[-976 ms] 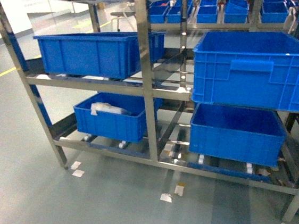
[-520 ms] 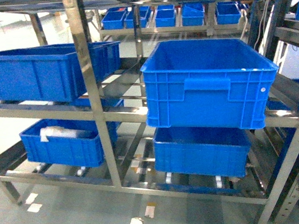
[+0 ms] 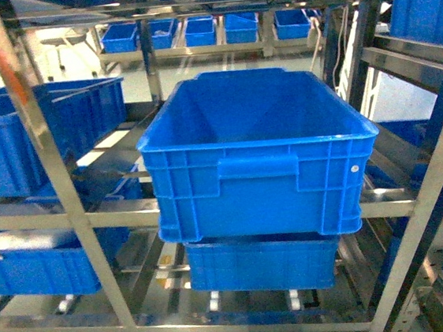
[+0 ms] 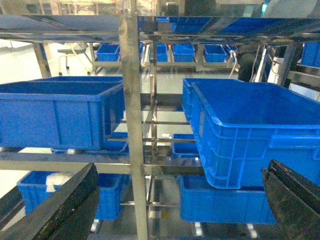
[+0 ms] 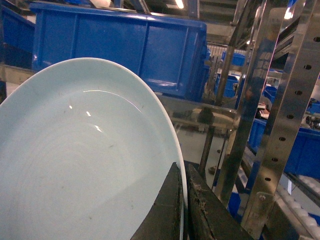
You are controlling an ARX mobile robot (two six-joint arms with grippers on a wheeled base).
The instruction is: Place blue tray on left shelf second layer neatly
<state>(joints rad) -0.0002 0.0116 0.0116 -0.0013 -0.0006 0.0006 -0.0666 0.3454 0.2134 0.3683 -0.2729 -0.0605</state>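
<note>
Before the steel rack, right pincer (image 5: 182, 210) clamps the blue tray (image 5: 75, 160) by its rim, carried edge-on for shelving; left pincer (image 4: 180, 200) hangs spread and empty facing a blue crate (image 4: 250, 135).

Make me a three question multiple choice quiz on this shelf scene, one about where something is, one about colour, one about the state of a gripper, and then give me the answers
1. What sits directly beneath the big blue crate in the head view?
A. another blue crate
B. a cardboard box
C. a red bucket

2. What colour is the blue tray in the right wrist view?
A. dark navy
B. pale sky blue
C. yellow

3. What is the right gripper doing?
A. hanging open and empty
B. clamped on a steel post
C. shut on the tray's rim

Answers: 1 A, a lower blue crate shows under it. 2 B, the round dish is far paler than the crates. 3 C, both fingers pinch the rim edge.
</note>
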